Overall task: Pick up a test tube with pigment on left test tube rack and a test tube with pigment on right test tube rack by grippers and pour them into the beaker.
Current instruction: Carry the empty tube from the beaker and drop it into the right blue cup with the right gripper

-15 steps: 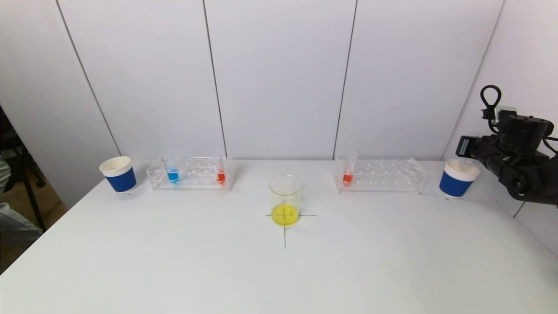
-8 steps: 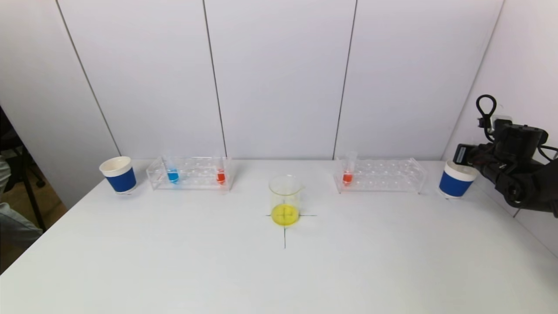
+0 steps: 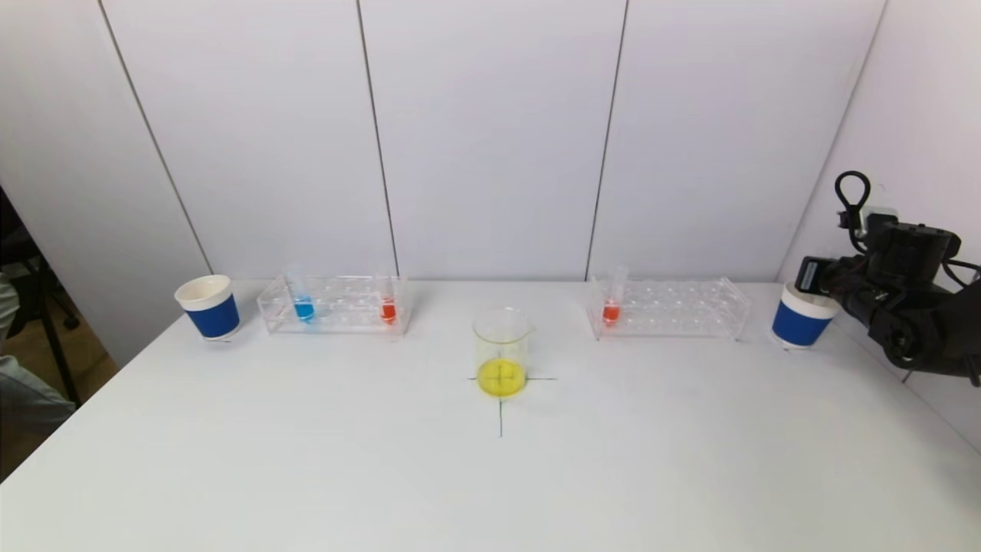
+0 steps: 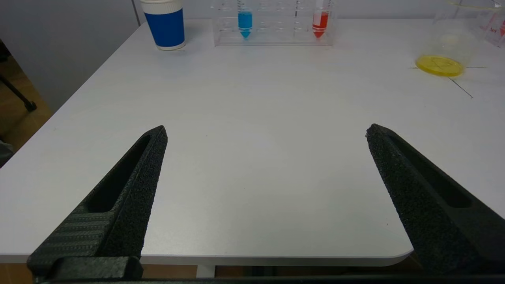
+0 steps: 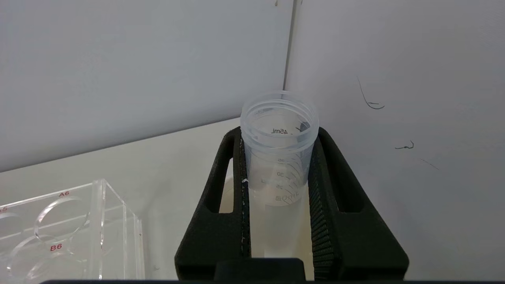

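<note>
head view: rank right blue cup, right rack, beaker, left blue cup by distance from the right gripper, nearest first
From the right gripper, which is clamped on an empty test tube:
1. Right blue cup, directly beneath it at the table's right end.
2. Right rack, next over toward the centre.
3. Beaker, centre, on the cross mark.
4. Left blue cup, far left end.

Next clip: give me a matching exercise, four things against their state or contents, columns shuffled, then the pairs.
1. beaker
2. right gripper
3. left gripper
4. right rack

a. open, above bare table
b. holds one orange tube
c. yellow liquid at the bottom
d. shut on an empty tube

Pairs: 1-c, 2-d, 3-a, 4-b
</note>
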